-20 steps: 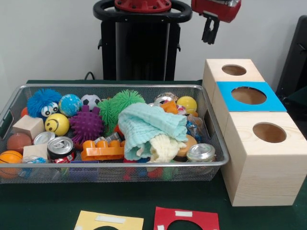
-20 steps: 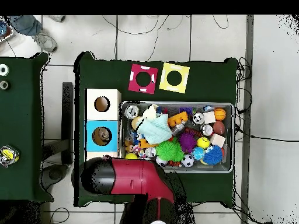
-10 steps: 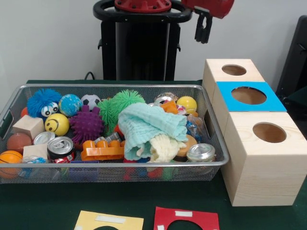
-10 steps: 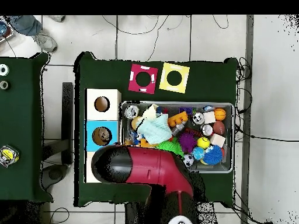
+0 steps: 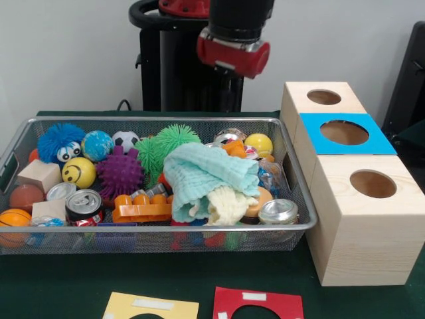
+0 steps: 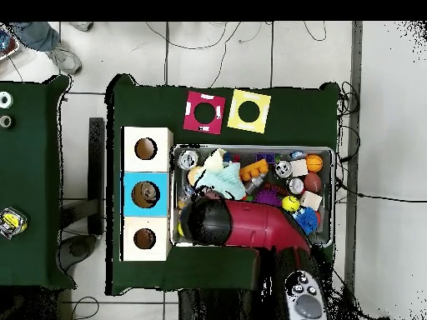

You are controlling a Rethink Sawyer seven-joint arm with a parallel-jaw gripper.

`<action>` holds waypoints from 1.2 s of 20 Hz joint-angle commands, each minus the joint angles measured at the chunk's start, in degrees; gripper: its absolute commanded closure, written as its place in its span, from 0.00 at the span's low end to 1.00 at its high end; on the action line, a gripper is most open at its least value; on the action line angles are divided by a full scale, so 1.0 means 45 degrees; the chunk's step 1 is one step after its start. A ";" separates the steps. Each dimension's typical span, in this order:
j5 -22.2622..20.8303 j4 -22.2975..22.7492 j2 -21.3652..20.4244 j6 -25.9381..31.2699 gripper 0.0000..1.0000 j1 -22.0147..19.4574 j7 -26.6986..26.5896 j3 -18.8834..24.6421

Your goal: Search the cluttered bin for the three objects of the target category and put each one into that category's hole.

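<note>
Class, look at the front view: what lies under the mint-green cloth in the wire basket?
A cream cloth sticks out beneath the mint-green cloth in the bin. Whatever else lies under it is covered.

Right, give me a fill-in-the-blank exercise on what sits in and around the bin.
1. The middle wooden box has a ____ card around its hole.
2. The smiley ball in the bin is ____.
3. On the cloth in front of the bin, the red card lies beside a ____ card.

Missing words: blue; yellow; yellow
</note>
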 commanded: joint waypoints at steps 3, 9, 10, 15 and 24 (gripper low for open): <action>-0.2049 -0.0080 0.1440 -0.1046 1.00 -0.2089 -0.2640 0.2151; -0.3410 0.0717 0.1027 -0.1486 1.00 -0.3328 -0.2863 0.2781; -0.3650 0.0972 0.0948 -0.1525 1.00 -0.3751 -0.3151 0.3152; -0.4607 0.2084 0.0470 -0.0854 1.00 -0.6008 -0.4854 0.5356; -0.6751 0.2382 0.0887 -0.1979 1.00 -0.6234 -0.2695 0.5305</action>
